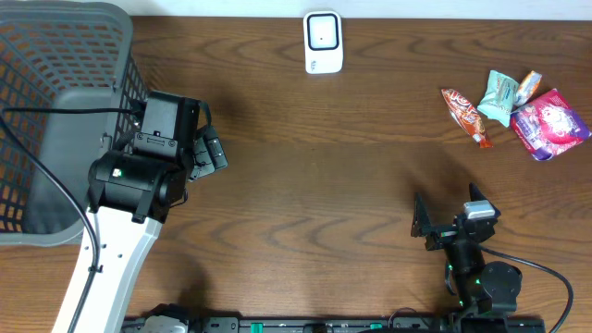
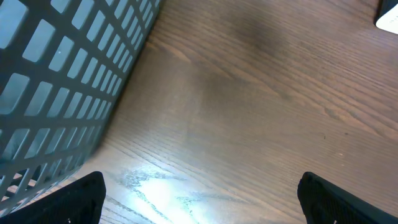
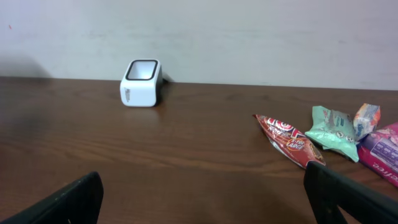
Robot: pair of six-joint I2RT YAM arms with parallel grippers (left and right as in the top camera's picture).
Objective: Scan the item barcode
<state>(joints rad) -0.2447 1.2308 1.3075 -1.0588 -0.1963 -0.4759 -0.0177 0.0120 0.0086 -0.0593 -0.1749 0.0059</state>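
Right gripper (image 1: 448, 215), jaws apart and empty, near the table's (image 1: 351, 166) front edge; left gripper (image 1: 211, 150) likewise apart, beside the basket (image 1: 55, 111) at the left edge. Snack packets (image 1: 549, 125) lie toward the far right corner, scanner (image 1: 323, 42) at the far edge; nothing picked up or scanned yet

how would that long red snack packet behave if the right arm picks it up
The red snack packet looks like thin crinkled foil, so it would probably flex and droop rather than stay stiff. Its glossy surface may be slippery. It lies flat on the table, so it is unlikely to roll.
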